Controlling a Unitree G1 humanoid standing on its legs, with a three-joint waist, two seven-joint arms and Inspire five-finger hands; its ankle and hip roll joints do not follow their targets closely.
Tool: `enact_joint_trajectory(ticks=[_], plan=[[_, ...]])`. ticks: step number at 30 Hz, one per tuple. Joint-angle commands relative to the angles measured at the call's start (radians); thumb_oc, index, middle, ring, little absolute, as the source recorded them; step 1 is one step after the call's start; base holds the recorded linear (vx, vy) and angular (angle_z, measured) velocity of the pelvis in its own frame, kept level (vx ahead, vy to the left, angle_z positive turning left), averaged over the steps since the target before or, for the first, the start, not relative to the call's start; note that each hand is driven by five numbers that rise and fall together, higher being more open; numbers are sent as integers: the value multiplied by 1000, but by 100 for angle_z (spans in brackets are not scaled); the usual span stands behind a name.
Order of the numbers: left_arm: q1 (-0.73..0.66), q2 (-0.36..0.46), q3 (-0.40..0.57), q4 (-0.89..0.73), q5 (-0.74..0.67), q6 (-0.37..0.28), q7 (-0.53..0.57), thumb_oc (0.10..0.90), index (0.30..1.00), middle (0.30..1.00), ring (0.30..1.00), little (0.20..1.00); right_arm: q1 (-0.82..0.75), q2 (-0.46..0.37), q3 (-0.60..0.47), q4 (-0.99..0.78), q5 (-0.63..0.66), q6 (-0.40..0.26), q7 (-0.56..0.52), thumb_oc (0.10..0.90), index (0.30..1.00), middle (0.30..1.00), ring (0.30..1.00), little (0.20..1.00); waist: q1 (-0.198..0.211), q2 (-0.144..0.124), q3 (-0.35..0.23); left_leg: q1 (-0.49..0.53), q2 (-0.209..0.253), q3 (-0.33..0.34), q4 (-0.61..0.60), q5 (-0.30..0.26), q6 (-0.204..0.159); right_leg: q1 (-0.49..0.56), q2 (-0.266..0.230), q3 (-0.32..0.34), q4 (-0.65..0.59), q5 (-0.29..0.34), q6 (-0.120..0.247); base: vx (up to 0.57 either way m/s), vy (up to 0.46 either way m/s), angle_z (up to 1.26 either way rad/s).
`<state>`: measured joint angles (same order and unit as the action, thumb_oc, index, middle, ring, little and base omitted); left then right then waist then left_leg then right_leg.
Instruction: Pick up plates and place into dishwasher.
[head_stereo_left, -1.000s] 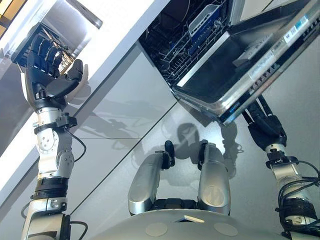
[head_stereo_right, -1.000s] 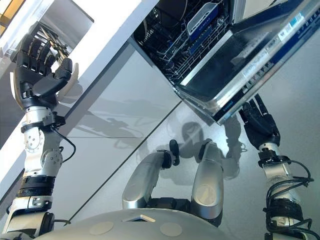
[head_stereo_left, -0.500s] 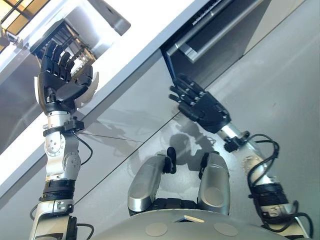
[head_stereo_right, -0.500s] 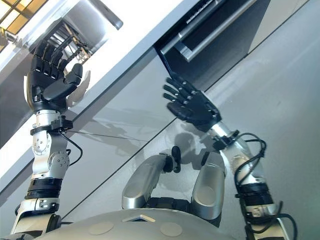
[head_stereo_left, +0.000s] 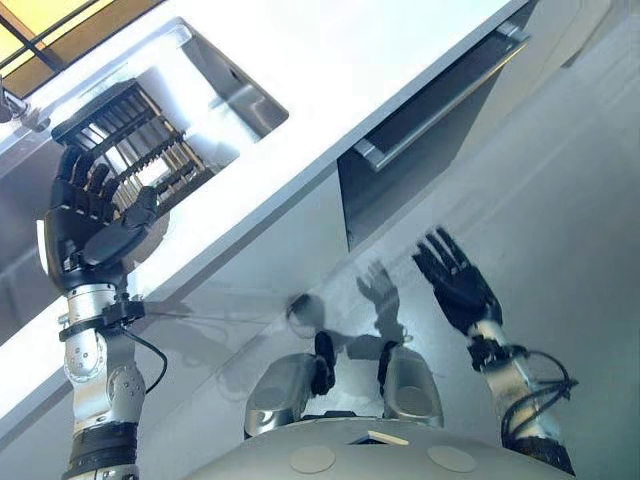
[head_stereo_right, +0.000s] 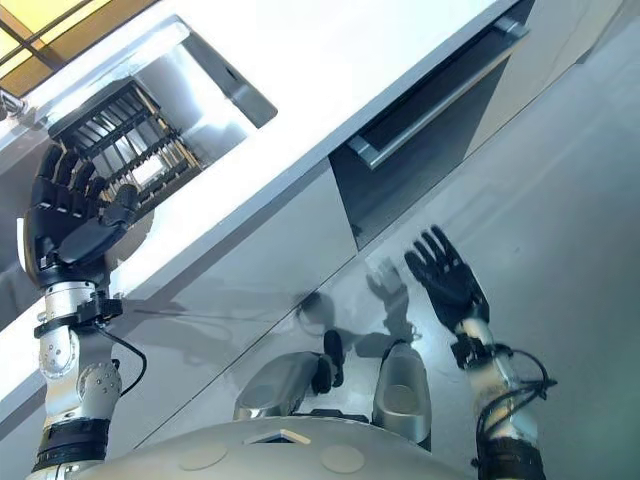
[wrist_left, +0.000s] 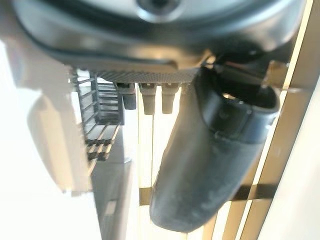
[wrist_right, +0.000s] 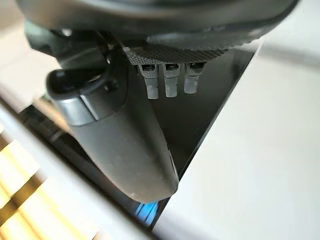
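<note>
Nearest to you, at about four o'clock in the head views, your right hand (head_stereo_left: 458, 283) hangs over the pale glossy floor (head_stereo_left: 580, 260) with its dark fingers spread straight and nothing in it. At about nine o'clock your left hand (head_stereo_left: 88, 220) is raised in front of the sink, fingers straight and relaxed and thumb standing apart, also holding nothing; its wrist view looks past the thumb at the dark rack bars. Further out, at about two o'clock, the dark-fronted dishwasher door with its long silver bar handle (head_stereo_left: 440, 100) looks shut or nearly so beneath the white countertop (head_stereo_left: 330, 60). Furthest, at ten to eleven o'clock, the black wire dish rack (head_stereo_left: 140, 140) sits in the stainless steel sink basin (head_stereo_left: 215, 85), and I cannot make out a plate in its slots; a pale patch between the bars may be one, but you cannot count on it. Expect any plate to be stiff, smooth and brittle, fairly light but slippery if wet: take it by the upper rim, thumb on one face and fingers on the other, and lift it straight out of the slots so it does not catch on the wires.
</note>
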<state>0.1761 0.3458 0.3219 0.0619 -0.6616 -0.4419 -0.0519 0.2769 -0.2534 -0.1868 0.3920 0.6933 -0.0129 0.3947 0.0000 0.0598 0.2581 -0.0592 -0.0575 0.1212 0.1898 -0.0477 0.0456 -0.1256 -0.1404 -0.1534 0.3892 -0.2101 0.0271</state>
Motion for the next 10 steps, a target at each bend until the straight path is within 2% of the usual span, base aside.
enact_joint_trajectory(ticks=[1,3,6,10], plan=[[-66,62,96,-114,35,-106,-14,800,900,900,900,900,-51,6,34,40,-167,-134,-5,800,900,900,900,900,-4,-9,-74,51,-45,-10,-37,-66,12,55,37,0,-183,106,42,-97,-75,-7],[-111,67,78,-101,63,-56,1,800,900,900,900,900,-72,-10,69,146,-285,-156,-64,800,900,900,900,900,-3,-16,-88,77,-39,-8,-72,-56,3,84,49,-10,-212,110,42,-87,-86,0],[-176,87,45,-94,97,8,28,800,900,900,900,900,-106,-23,104,282,-350,-121,-127,800,900,900,900,900,0,-23,-104,110,-25,-9,-117,-48,0,118,64,-23,-238,113,43,-74,-93,7],[-252,100,9,-67,95,68,34,800,900,900,900,900,-147,-34,126,500,-451,-126,-156,800,900,900,900,900,7,-26,-117,147,-13,-12,-171,-39,-4,153,79,-38,-264,112,44,-69,-83,3]])
